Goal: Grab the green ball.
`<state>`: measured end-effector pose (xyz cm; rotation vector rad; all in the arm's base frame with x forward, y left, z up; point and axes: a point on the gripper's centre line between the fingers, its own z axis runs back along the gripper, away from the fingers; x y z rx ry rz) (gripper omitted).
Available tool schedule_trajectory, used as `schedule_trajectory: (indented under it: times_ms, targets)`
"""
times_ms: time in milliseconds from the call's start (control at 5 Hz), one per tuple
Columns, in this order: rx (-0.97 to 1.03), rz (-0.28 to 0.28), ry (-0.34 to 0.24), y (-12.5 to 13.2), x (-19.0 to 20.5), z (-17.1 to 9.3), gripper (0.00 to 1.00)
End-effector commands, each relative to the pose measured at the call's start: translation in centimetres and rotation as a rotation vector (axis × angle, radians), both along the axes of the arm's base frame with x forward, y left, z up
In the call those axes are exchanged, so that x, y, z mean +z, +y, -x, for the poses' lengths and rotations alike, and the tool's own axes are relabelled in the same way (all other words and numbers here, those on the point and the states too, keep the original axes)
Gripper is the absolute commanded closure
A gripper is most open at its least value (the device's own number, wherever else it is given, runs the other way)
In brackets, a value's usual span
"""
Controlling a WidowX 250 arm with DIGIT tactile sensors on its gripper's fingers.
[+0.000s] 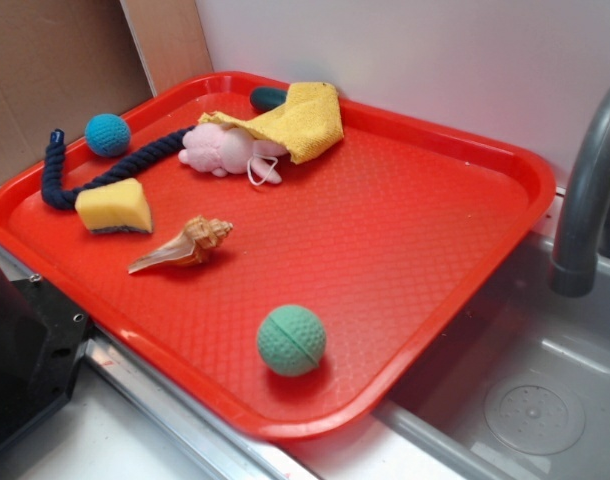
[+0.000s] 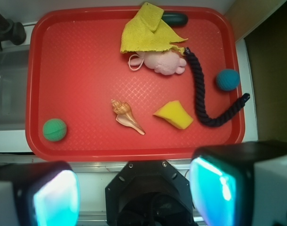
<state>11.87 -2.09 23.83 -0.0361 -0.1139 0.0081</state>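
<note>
Lying at ten o'clock from the gripper (image 2: 134, 188), green ball (image 2: 55, 129) on red tray (image 2: 77, 56), fingers spread wide, arm overhead pointing down.

Red textured tray (image 1: 465, 215); sea-green dimpled ball (image 1: 291, 340); teal-blue ball (image 1: 108, 134); yellow cloth (image 1: 295, 120); navy rope (image 1: 95, 175); pink toy (image 1: 225, 150).

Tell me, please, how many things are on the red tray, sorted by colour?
Green: 2, the green ball and a dark green object half under the cloth.
Blue: 2, the yarn ball and navy rope.
Yellow: 2, the cloth and sponge.
Pink: 1, the soft toy.
Tan: 1, the shell.
Total: 8.
</note>
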Motion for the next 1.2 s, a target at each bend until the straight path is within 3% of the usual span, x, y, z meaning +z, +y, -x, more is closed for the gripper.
schedule_trajectory:
  times_ms: [0, 200, 400, 600, 800, 1000]
  targets:
    - [-0.495, 0.002, -0.074, -10.2, -7.9, -4.4, 0.0]
    - [-0.749, -0.045, -0.017, -14.7, -11.2, -3.9, 0.0]
    - [-0.909, 0.03, 0.012, -15.0, -13.5, -2.4, 0.0]
    - [-0.947, 0.042, 0.05, -14.8, -16.0, -0.7, 0.0]
    - [-0.902, 0.017, 0.064, -13.3, -16.7, -1.0, 0.0]
    - [-0.943, 0.026, 0.042, -13.2, -17.7, -1.3, 0.0]
